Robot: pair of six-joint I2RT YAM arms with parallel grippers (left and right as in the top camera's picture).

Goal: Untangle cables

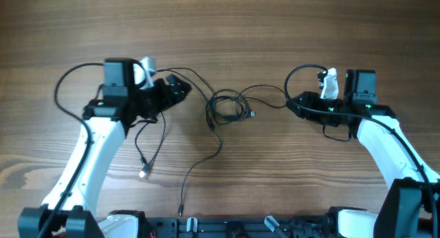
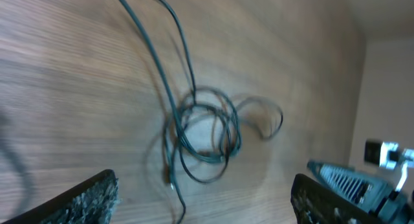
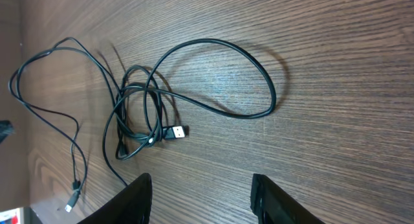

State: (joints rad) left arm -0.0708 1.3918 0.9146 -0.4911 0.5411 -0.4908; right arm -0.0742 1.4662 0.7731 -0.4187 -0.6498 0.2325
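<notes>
My station in what looks like a robotics lab: my left arm (image 1: 89, 155) and right arm (image 1: 385, 138) mounted at the edge of a wood-grain table (image 1: 275, 18), thin black cables (image 1: 214, 113) lying loose between them

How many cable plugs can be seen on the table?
4 plugs: one just right of the coil, two lower left of it, one below it. More may be hidden in the coil.

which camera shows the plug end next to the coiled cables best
The right wrist view: the plug lies sharp and close beside the coil. Overhead shows the plug only as a speck; the left wrist view is blurred, so it cannot be picked out.
</notes>
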